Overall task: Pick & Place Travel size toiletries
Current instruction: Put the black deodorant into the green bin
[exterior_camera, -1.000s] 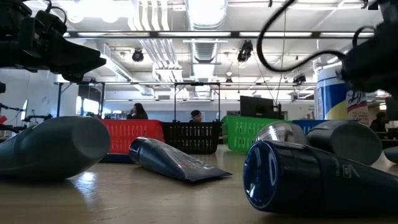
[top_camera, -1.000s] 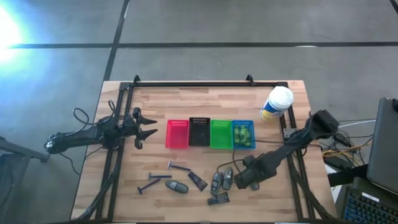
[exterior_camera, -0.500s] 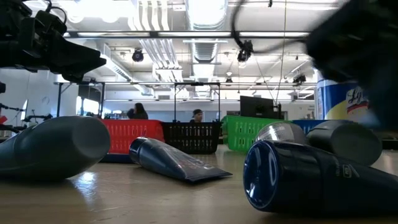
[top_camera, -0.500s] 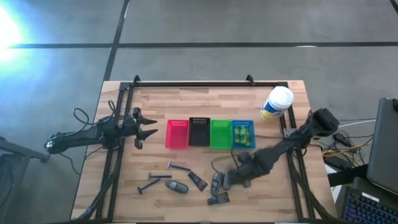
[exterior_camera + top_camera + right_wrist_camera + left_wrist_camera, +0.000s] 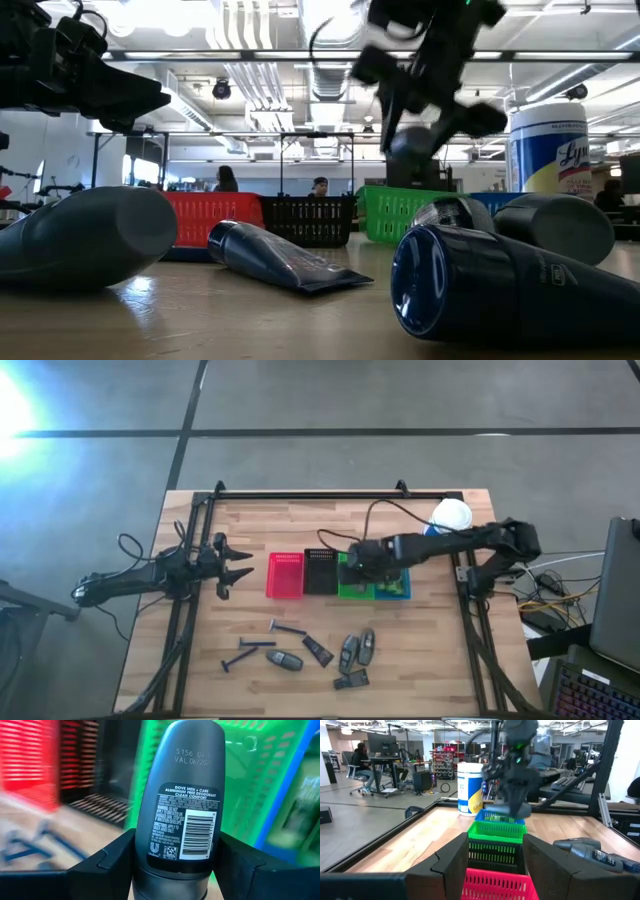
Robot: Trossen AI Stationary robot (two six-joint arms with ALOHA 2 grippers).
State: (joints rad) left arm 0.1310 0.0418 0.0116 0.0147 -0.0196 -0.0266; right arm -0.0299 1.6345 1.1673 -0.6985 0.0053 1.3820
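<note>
one grey deodorant (image 5: pixel 182 795) clenched in the right pincer (image 5: pixel 352 563) above four baskets (image 5: pixel 285 575); left pincer (image 5: pixel 238 565) parted.

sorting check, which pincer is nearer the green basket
Right. The right pincer, holding a grey deodorant, is over the green basket; the left pincer waits beyond the red basket.

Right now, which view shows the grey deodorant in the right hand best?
The right wrist view: the grey deodorant fills it, label readable, between the right hand fingers. The low and left wrist views show it blurred over the green basket; the high view hides it.
</note>
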